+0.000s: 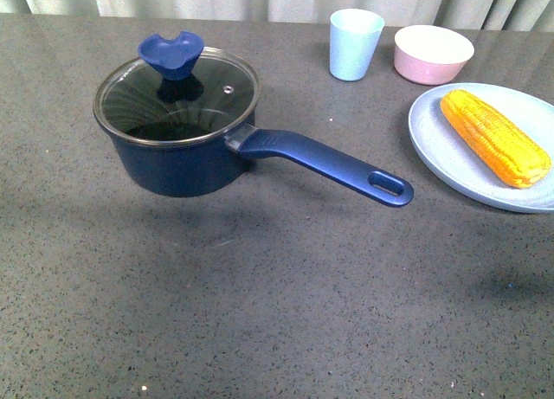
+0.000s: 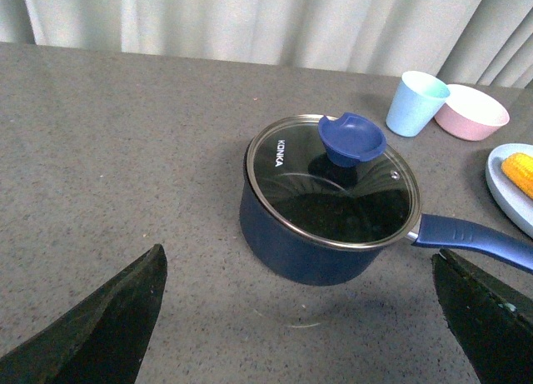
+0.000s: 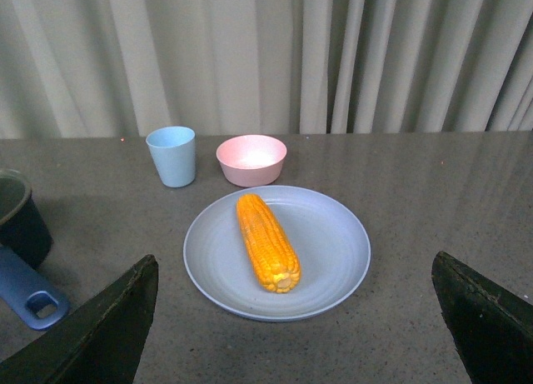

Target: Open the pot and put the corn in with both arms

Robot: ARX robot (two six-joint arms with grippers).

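The navy pot stands on the grey table at the left, its glass lid on, with a blue knob; its long handle points right. The corn lies on a pale blue plate at the right. No arm shows in the front view. My left gripper is open, above the table just short of the pot. My right gripper is open, short of the plate and corn.
A light blue cup and a pink bowl stand at the back, between the pot and the plate. Pale curtains hang behind the table's far edge. The pot handle's end shows beside the plate in the right wrist view.
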